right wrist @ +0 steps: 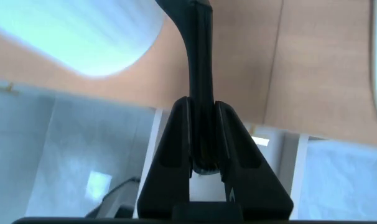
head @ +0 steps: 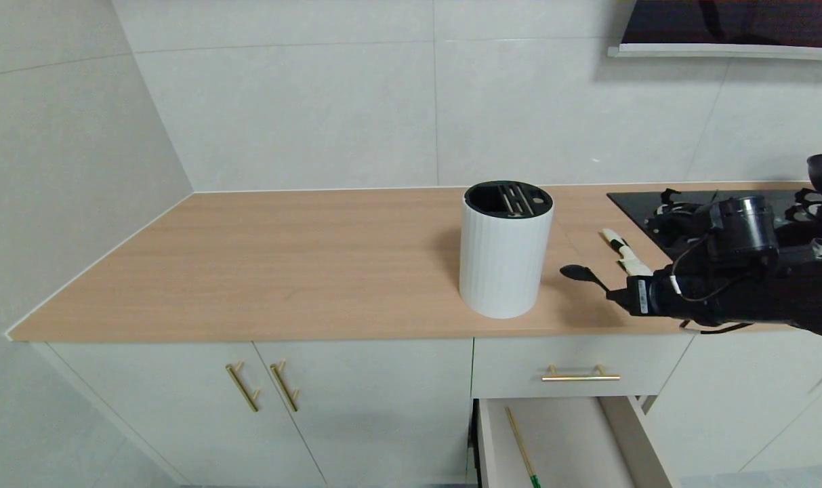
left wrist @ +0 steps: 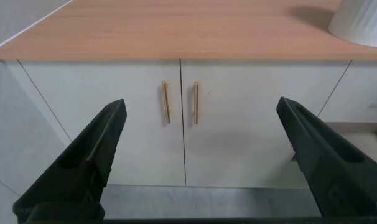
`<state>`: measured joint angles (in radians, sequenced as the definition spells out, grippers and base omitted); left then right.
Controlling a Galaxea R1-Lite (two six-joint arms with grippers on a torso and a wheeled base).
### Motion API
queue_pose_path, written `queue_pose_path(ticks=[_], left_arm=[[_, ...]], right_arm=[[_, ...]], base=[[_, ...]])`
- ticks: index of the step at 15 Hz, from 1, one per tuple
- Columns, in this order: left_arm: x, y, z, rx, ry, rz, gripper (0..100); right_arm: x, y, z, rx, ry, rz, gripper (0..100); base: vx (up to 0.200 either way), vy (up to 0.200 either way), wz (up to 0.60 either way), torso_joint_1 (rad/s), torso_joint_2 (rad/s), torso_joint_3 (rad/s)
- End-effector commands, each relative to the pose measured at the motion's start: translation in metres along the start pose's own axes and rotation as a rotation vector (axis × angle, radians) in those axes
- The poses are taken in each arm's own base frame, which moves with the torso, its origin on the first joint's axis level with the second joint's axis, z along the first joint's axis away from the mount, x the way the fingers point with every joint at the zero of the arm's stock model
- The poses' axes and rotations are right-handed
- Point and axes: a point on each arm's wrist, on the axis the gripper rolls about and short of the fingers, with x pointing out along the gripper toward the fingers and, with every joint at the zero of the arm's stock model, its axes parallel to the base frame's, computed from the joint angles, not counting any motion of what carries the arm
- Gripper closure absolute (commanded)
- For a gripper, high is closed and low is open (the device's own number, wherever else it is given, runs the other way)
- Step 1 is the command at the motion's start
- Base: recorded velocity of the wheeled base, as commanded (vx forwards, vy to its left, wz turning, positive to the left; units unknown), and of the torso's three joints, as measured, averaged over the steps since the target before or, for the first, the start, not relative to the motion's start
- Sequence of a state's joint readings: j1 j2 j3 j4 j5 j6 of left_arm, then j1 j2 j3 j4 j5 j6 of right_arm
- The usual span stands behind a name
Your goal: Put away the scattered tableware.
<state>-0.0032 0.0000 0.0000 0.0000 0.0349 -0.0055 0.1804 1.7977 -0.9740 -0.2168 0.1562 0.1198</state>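
Left wrist view has the left gripper [left wrist: 201, 107] spread wide with nothing between its fingers, facing the cabinet doors [left wrist: 238, 124] with their gold handles under the wooden counter [left wrist: 176, 28]. In the head view, the counter [head: 282, 264] stretches from the tiled wall corner to the white ribbed holder [head: 502, 261], which stands upright near the front edge with its black slotted top facing up. Just right of the holder, apart from it, the spoon-like head of a black utensil [head: 579, 273] sits low over the counter, its handle clamped in the right gripper [head: 617, 293]. The right wrist view shows that gripper [right wrist: 203, 134] closed tight on the black utensil [right wrist: 200, 74], with the holder [right wrist: 95, 37] close beside the utensil's head. Behind the gripper, a cream-coloured utensil [head: 624, 252] lies flat on the counter between the holder and the black cooktop [head: 638, 203], just beside the cooktop's edge. Below the counter's front, a drawer [head: 621, 434] stands pulled open, with a single chopstick [head: 519, 437] lying in it.
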Motion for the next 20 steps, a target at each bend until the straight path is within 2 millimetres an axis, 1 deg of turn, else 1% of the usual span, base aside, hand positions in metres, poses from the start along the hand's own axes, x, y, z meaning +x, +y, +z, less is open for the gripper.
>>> queue_pose_path(ticks=[1, 3, 4, 5, 6, 7, 9, 12, 14, 18, 20], left_arm=[[0.000, 0.000, 0.000, -0.001, 0.000, 0.001, 0], [0.000, 0.000, 0.000, -0.001, 0.000, 0.001, 0], [0.000, 0.000, 0.000, -0.001, 0.000, 0.001, 0], [0.000, 0.000, 0.000, -0.001, 0.000, 0.001, 0], [0.000, 0.000, 0.000, -0.001, 0.000, 0.001, 0], [0.000, 0.000, 0.000, -0.001, 0.000, 0.001, 0], [0.000, 0.000, 0.000, -0.001, 0.000, 0.001, 0], [0.000, 0.000, 0.000, -0.001, 0.000, 0.001, 0], [0.000, 0.000, 0.000, -0.001, 0.000, 0.001, 0], [0.000, 0.000, 0.000, -0.001, 0.000, 0.001, 0], [0.000, 0.000, 0.000, -0.001, 0.000, 0.001, 0]], right_arm=[[-0.036, 0.003, -0.011, -0.004, -0.024, 0.011, 100], [-0.063, 0.007, -0.028, -0.008, -0.029, 0.020, 100], [-0.067, 0.007, -0.030, -0.010, -0.030, 0.023, 100], [-0.086, 0.009, -0.046, -0.012, -0.027, 0.039, 100], [-0.091, 0.009, -0.055, -0.021, -0.012, 0.061, 100], [-0.091, 0.009, -0.060, -0.050, 0.003, 0.073, 100], [-0.086, 0.007, -0.066, -0.066, 0.037, 0.072, 100], [-0.072, 0.005, -0.076, -0.085, 0.106, 0.069, 100], [-0.067, 0.004, -0.079, -0.082, 0.130, 0.068, 100], [-0.062, 0.004, -0.081, -0.082, 0.147, 0.071, 100], [-0.056, 0.003, -0.084, -0.079, 0.171, 0.068, 100]], base=[[0.000, 0.000, 0.00, 0.000, 0.00, 0.000], [0.000, 0.000, 0.00, 0.000, 0.00, 0.000], [0.000, 0.000, 0.00, 0.000, 0.00, 0.000], [0.000, 0.000, 0.00, 0.000, 0.00, 0.000], [0.000, 0.000, 0.00, 0.000, 0.00, 0.000], [0.000, 0.000, 0.00, 0.000, 0.00, 0.000], [0.000, 0.000, 0.00, 0.000, 0.00, 0.000], [0.000, 0.000, 0.00, 0.000, 0.00, 0.000], [0.000, 0.000, 0.00, 0.000, 0.00, 0.000], [0.000, 0.000, 0.00, -0.013, 0.02, 0.019], [0.000, 0.000, 0.00, -0.164, 0.36, 0.195]])
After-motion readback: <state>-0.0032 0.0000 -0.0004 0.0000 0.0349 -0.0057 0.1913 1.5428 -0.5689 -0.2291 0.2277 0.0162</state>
